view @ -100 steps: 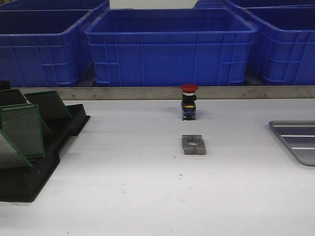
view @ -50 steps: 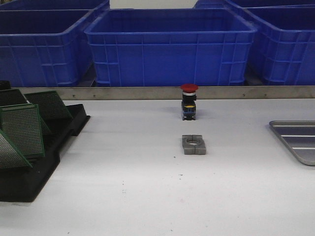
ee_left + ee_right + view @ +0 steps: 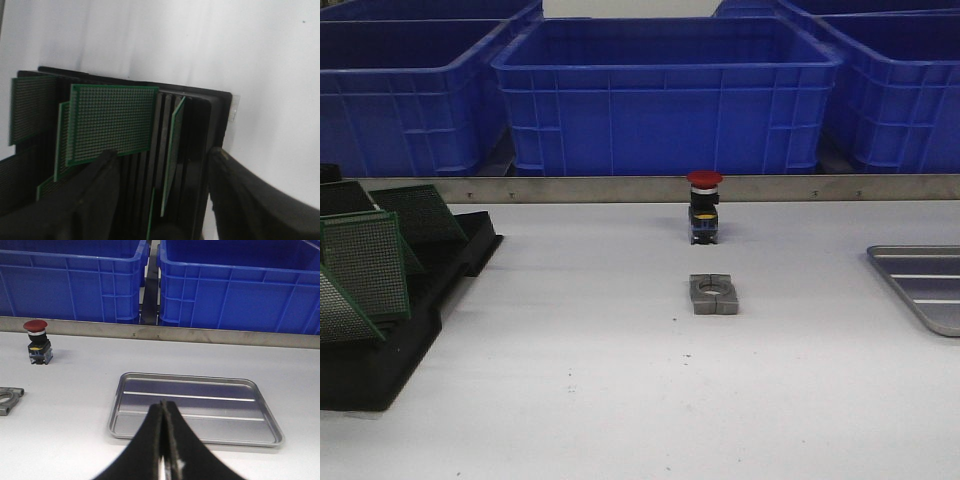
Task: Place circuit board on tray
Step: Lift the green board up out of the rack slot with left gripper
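The left gripper (image 3: 162, 200) is hovering over the black slotted plastic rack (image 3: 197, 130), its dark fingers (image 3: 95, 195) spread wide, grasping nothing. The flat green perforated circuit board (image 3: 111, 122) is leaning in that rack among others alike. The right gripper (image 3: 165, 440) is pointing at the shallow silvery metal tray (image 3: 195, 410), its jaws pressed together, empty.
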Controlling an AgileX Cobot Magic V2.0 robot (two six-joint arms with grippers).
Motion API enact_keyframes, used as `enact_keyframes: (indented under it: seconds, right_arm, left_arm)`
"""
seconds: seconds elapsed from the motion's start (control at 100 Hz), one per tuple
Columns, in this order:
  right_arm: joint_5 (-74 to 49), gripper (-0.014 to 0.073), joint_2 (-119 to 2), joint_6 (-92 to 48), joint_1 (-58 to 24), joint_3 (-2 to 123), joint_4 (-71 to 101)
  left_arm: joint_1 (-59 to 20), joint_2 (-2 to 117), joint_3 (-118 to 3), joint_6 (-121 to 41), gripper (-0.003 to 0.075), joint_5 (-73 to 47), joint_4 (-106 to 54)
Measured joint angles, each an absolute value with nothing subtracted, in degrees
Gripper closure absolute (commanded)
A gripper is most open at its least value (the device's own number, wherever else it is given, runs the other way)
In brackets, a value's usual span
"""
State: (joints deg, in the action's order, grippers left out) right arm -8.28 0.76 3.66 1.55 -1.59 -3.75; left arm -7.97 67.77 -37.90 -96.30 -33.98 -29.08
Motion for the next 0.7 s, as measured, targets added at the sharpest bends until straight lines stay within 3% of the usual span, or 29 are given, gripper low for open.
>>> enact_keyframes:
  seconds: [0.19,0.27,0.6,0.7]
  right_arm:
    - [-8.28,0.0655,0.76,3.66,1.55,-1.59,-3.75]
    - [-8.28,0.0655,0.76,3.66,1.55,-1.59,-3.75]
    - [-8.28,0.0655,0.76,3.66,1.55,-1.59,-3.75]
    - [-8.28,0.0655,0.76,3.66,1.55,-1.59,-3.75]
  left_arm:
    - [-7.97,76.55,-37.9,-96.35,0.0356,-32.46,-30.93]
    - [-8.02,79.05,-37.94,-96.35,0.0394,-32.18,-31.35]
    - [-8.11,81.27,-38.6,-96.44,0.0736,-30.54,-31.76]
    - [-8.11,81.27,-38.85,-96.57,0.0737,-30.15,-31.85]
